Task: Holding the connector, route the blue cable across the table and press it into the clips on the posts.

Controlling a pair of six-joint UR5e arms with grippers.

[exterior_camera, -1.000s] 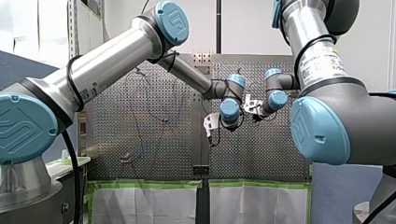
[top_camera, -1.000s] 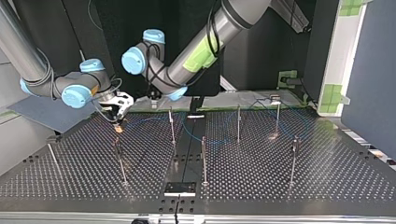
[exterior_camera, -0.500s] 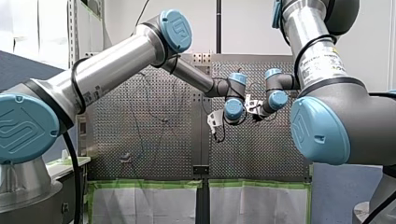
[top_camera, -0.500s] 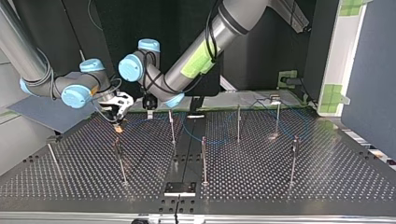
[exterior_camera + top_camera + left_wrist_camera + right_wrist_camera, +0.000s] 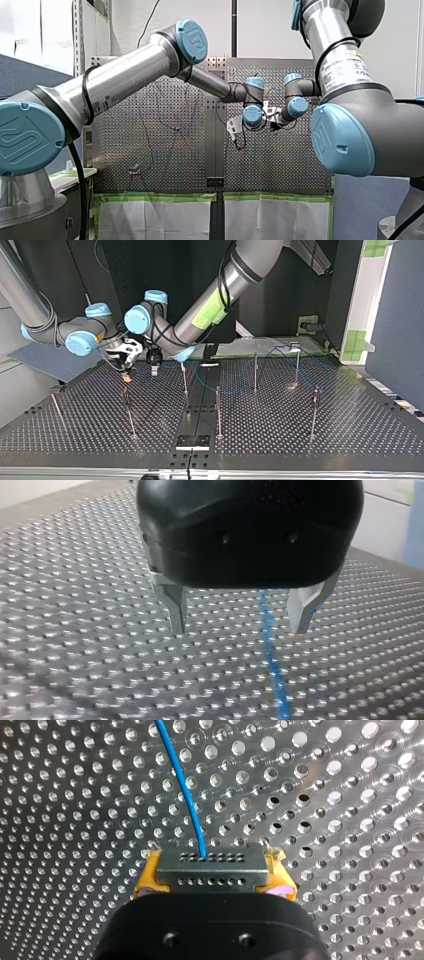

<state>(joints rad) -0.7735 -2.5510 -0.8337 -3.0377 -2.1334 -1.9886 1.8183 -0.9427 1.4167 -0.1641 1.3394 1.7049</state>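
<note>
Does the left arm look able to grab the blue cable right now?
Probably yes: my left gripper is open, and the blue cable runs on the perforated table between its fingers, nearer one, with nothing in the way. My right gripper holds the connector.

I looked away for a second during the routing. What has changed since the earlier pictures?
My left gripper moved toward the top view's left, closing on my right gripper, and came further out over the table. Nothing taken or let go. My right gripper stayed put, shut on the connector; posts and blue cable unchanged.
</note>
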